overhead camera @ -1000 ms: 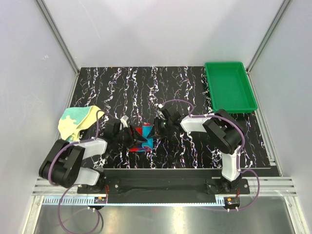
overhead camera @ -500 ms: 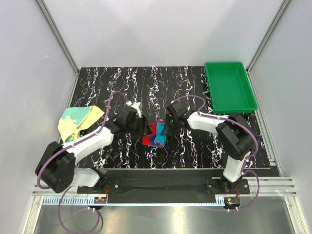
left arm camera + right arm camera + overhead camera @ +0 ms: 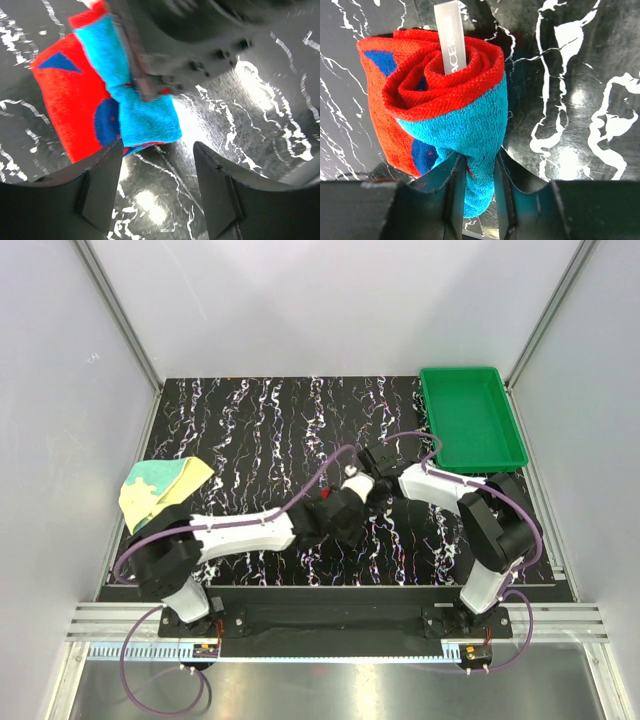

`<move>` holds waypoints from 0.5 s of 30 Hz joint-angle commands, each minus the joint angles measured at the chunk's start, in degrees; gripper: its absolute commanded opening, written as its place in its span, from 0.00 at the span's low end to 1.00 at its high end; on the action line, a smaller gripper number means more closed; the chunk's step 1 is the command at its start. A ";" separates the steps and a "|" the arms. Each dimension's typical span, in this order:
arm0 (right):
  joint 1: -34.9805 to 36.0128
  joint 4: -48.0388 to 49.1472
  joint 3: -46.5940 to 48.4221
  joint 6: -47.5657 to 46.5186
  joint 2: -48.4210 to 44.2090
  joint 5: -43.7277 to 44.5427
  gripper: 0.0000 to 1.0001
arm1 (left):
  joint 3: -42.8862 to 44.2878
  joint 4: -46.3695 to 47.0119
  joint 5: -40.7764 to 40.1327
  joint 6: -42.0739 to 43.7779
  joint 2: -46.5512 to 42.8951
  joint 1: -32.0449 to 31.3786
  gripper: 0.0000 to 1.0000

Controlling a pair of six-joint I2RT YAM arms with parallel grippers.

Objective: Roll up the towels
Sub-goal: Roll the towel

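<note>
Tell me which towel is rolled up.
The red and blue towel, a roll pinched by the right tool; the yellow and teal towel lies crumpled, unrolled.

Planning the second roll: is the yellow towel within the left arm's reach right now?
Probably yes: the yellow towel lies uncovered on that arm's side, and the left claw is open and empty.

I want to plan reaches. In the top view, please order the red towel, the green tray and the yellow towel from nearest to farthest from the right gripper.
1. red towel: held by the right gripper, table centre.
2. green tray: far right corner.
3. yellow towel: left edge.
</note>
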 commanded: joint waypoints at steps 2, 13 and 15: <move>-0.77 -6.28 -1.14 -2.68 -0.67 4.19 0.33 | 3.08 5.48 -6.55 4.81 3.65 -2.97 0.65; -1.74 -6.28 -1.32 -3.56 -1.54 1.55 0.33 | 7.48 2.77 -8.40 4.64 13.94 -4.12 0.68; -2.00 -6.19 -1.14 -3.73 -1.90 0.59 0.33 | 6.95 2.93 -8.93 4.46 14.90 -4.03 0.68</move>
